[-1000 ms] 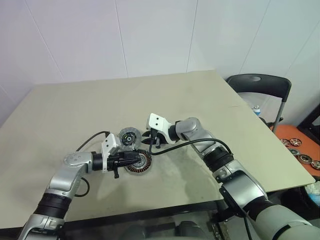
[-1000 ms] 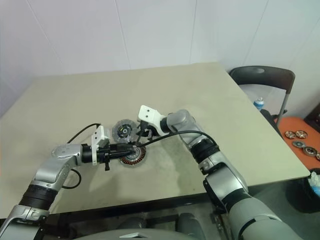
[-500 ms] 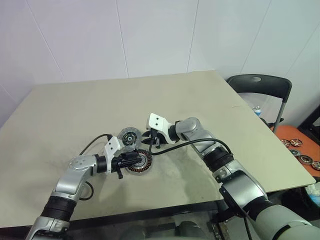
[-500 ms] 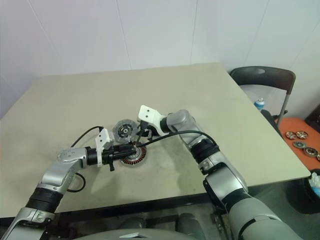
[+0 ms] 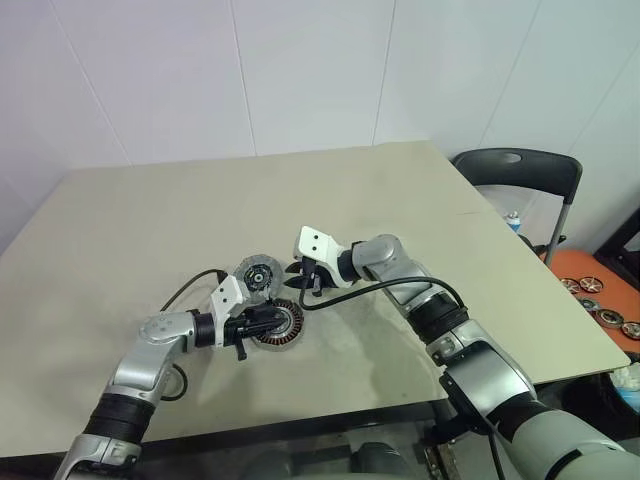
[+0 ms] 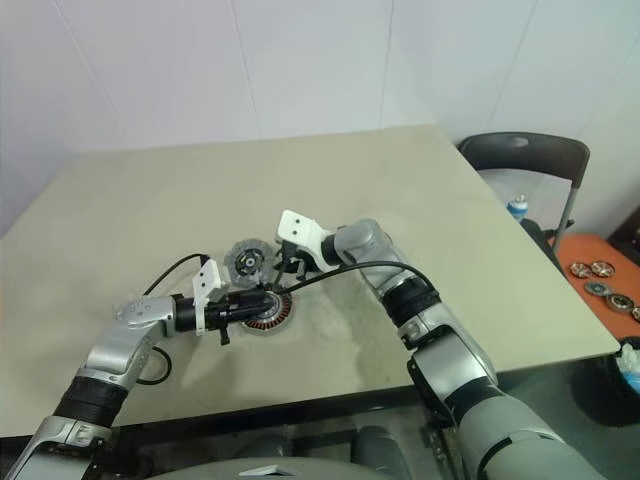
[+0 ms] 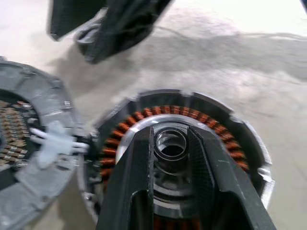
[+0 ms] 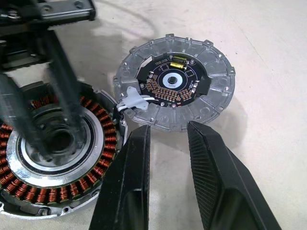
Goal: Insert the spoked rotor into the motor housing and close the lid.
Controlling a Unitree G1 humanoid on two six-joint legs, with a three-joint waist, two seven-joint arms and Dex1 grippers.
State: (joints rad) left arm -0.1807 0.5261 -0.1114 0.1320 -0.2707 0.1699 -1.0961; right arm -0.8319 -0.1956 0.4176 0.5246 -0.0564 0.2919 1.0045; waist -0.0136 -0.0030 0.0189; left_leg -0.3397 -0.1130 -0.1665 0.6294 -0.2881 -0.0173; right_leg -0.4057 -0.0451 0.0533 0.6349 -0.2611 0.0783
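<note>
The motor housing (image 5: pixel 283 328), ringed with copper windings (image 8: pixel 33 195), sits on the table. Inside the windings lies a shiny-rimmed black ring (image 8: pixel 81 163) with a small hub (image 7: pixel 170 146): the spoked rotor, its spokes hidden. My left gripper (image 5: pixel 272 318) reaches in from the left, shut on that hub. The lid (image 5: pixel 258 272), a flat silver-grey disc, lies face up just behind the housing, joined to it by a white connector (image 8: pixel 134 101). Beside the lid and above the housing's far edge, my right gripper (image 8: pixel 169 125) hovers open with nothing between its fingers.
The tan table (image 5: pixel 420 220) has free room all round the parts. A black cable (image 5: pixel 185 285) loops from my left wrist. Off the table's right side stand a dark chair (image 5: pixel 515 170) and an orange tray (image 5: pixel 595 290) of round parts.
My left forearm has swung a little inward while its gripper stays at the housing's centre. The right arm, the lid and the housing have not moved.
</note>
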